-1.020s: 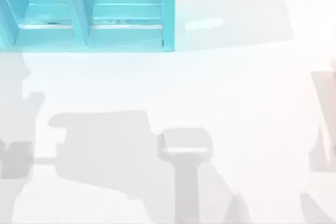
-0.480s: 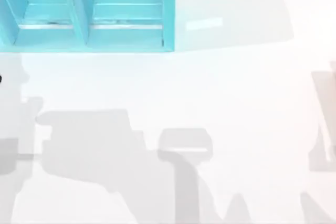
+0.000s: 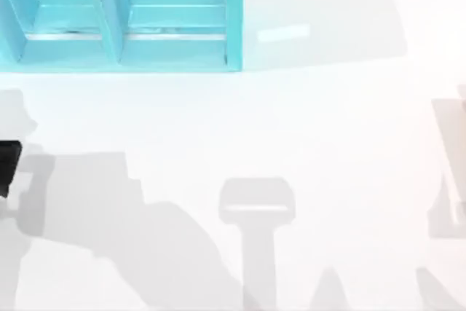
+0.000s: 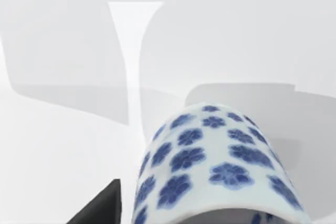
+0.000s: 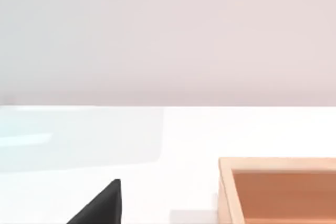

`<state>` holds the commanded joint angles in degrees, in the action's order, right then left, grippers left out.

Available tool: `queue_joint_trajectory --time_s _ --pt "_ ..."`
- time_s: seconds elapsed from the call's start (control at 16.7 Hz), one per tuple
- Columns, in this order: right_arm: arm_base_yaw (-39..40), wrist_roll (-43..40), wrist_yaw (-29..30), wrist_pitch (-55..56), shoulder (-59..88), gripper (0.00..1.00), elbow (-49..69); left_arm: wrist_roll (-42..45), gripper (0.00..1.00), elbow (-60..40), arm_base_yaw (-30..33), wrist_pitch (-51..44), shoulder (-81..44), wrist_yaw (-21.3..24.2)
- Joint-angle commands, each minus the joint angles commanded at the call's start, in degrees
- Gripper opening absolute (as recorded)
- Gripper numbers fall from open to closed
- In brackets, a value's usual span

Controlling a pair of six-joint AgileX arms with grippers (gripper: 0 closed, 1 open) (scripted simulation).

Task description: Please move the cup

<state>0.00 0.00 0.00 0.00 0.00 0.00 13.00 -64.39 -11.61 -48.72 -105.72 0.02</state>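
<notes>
Blue-flowered cup [image 4: 215,169] close against left jaws' one visible finger [image 4: 100,208], grip cannot be told

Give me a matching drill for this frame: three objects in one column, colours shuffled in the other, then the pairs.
Things:
1. cup
2. shelf unit
3. open box

Colours:
A. orange-brown
B. white with blue flowers
C. turquoise

Pairs: 1-B, 2-C, 3-A
</notes>
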Motion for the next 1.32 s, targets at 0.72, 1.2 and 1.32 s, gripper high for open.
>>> queue_joint_trajectory --time_s 0.72,1.2,1.32 --pt "0.00 0.00 0.00 0.00 0.00 1.00 0.00 0.00 0.32 0.00 0.00 0.00 0.00 0.00" --pt "0.00 0.00 0.00 0.00 0.00 1.00 0.00 0.00 0.00 0.00 0.00 0.00 0.00 0.00" --pt "0.00 0.00 0.00 0.00 0.00 1.00 0.00 0.00 0.00 0.00 0.00 0.00 0.00 0.00"
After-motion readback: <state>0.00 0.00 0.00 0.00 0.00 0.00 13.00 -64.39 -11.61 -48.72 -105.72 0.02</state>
